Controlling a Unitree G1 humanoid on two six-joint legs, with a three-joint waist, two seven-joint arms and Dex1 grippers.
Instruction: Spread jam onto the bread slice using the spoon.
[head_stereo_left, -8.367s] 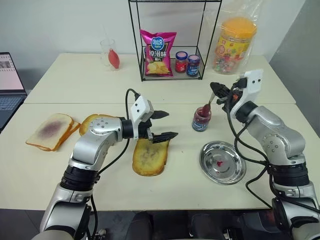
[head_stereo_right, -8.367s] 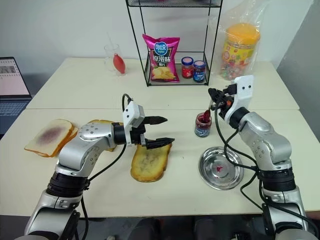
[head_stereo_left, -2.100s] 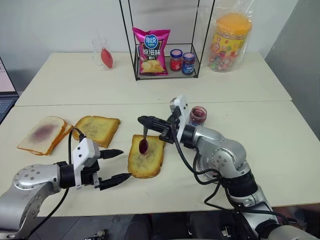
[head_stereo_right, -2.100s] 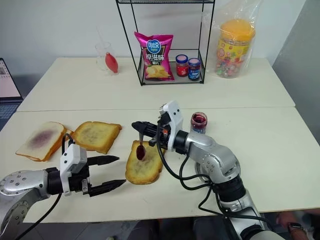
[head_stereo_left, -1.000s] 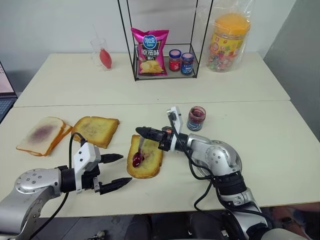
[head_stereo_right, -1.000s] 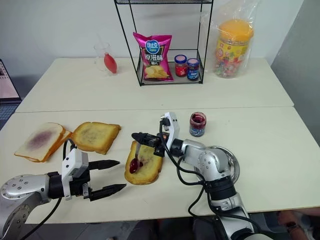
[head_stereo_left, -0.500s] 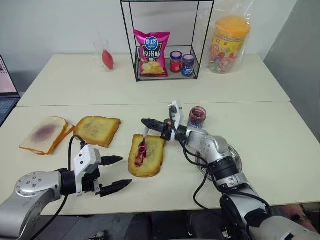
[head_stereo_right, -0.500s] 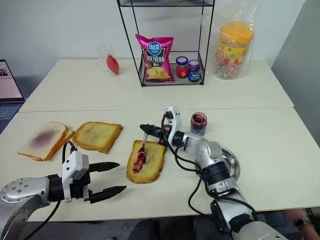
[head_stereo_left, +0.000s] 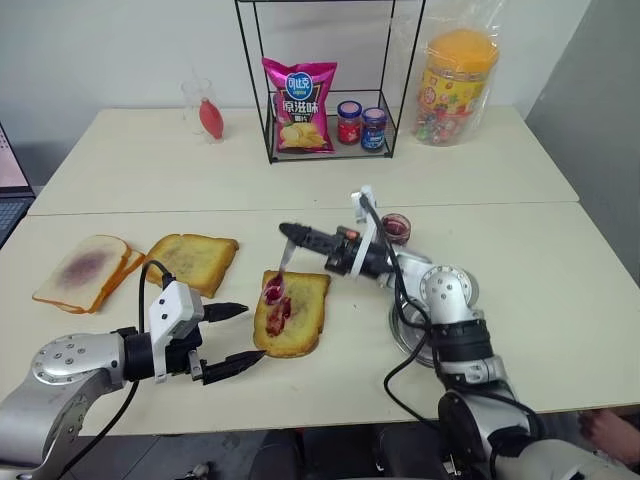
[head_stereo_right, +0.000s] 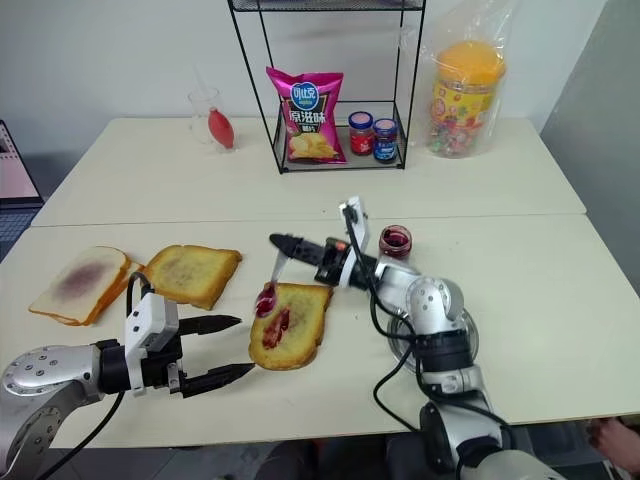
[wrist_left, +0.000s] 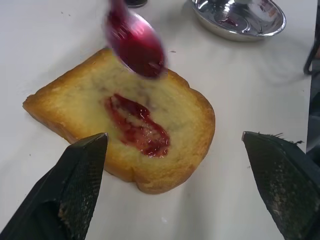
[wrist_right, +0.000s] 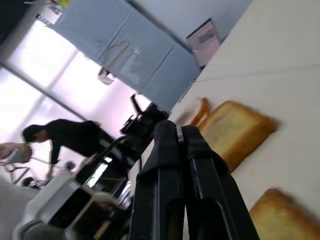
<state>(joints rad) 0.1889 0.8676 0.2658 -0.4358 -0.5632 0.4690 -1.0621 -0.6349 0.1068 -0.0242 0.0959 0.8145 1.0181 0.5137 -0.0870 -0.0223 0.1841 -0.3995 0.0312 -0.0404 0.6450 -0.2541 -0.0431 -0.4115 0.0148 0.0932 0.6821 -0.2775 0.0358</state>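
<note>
Mid-spread: my right gripper (head_stereo_left: 292, 232) clamped the spoon (head_stereo_left: 277, 278), its jammy bowl just over the bread slice (head_stereo_left: 291, 312) with its short red smear. My left gripper (head_stereo_left: 232, 334) hung wide beside it. Next I needed a lower, flatter drag

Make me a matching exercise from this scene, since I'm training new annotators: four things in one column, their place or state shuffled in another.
Things
1. spoon
2. bread slice
3. left gripper
4. steel plate

Places or states
A. open, low over the table beside the toast
B. carries a streak of red jam down its middle
C. on the table, partly hidden behind the right arm
D. held in the shut right gripper, jam-stained bowl above the toast's edge

Pairs: 1-D, 2-B, 3-A, 4-C
</note>
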